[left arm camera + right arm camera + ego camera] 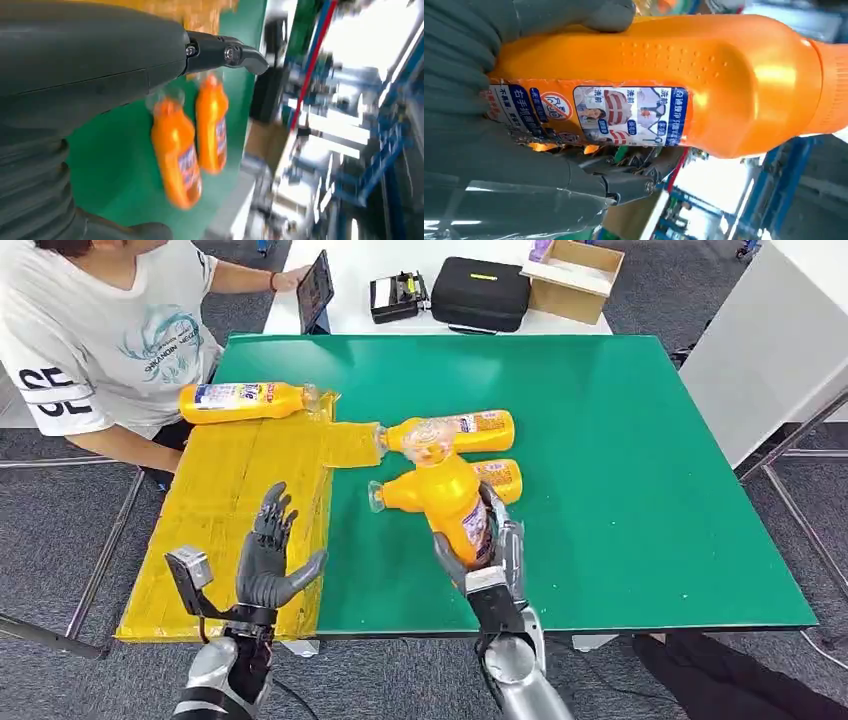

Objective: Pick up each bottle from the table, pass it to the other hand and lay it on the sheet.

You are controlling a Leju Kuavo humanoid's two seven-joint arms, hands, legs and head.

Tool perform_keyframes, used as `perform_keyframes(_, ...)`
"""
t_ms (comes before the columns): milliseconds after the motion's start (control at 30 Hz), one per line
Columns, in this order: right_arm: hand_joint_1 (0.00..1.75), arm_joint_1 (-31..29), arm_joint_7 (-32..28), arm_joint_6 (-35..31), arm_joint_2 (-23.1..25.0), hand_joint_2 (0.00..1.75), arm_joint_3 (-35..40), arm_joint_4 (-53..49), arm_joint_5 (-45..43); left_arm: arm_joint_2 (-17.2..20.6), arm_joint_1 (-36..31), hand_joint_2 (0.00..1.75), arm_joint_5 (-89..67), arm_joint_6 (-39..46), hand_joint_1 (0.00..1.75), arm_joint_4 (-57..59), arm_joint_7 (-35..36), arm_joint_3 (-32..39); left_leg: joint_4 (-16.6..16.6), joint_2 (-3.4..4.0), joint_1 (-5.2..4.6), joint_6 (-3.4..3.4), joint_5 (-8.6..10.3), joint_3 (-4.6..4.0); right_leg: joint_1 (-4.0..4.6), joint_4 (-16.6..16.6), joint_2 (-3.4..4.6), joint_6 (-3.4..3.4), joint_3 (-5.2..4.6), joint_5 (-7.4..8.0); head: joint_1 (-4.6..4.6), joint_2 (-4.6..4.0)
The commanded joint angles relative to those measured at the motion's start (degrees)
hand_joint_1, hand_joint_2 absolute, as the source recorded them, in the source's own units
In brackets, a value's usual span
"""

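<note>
orange bottle [452, 502] inside right hand [492, 558] fingers

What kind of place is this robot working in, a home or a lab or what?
Probably a robot test lab or workshop: a green-topped work table on a metal frame, grey carpet flooring, a person seated beside it with a tablet, and a black equipment case behind.

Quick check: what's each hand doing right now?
Left hand: open, fingers spread, holding nothing.
Right hand: gripping an orange bottle by its lower body.
</note>
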Motion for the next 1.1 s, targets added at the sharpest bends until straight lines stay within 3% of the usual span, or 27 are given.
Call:
perform_keyframes(33,1.75,-3.40,-1.13,-1.57,1.71,1.75,8.36,16.04,4.23,3.86,-1.87,1.75,3.65,-4.92,0.00,5.37,1.37,-7.61,-0.08,0.22,0.04,0.00,-0.09,0.33,0.08,-0.12,0.14,-0.17,0.28,-0.02,0.00,0.00)
perform_keyframes(833,1.75,-4.97,-1.14,-1.75,1.62,1.75,10.73,18.48,4.88,5.14,-2.58,1.75,5.65,-7.93,0.00,7.94,1.77,-9.41,-0.02,0.18,0.04,0.04,-0.15,0.39,0.09,-0.07,0.06,-0.23,0.37,-0.10,0.00,0.00)
perform_keyframes(1100,1.75,-6.65,-0.76,-0.19,1.90,1.75,12.39,22.14,4.88,6.93,-1.44,1.75,9.49,-12.70,0.00,7.03,2.64,-13.99,-0.05,0.23,0.04,0.02,-0.13,0.39,0.09,-0.10,0.11,-0.22,0.35,-0.07,0.00,0.00)
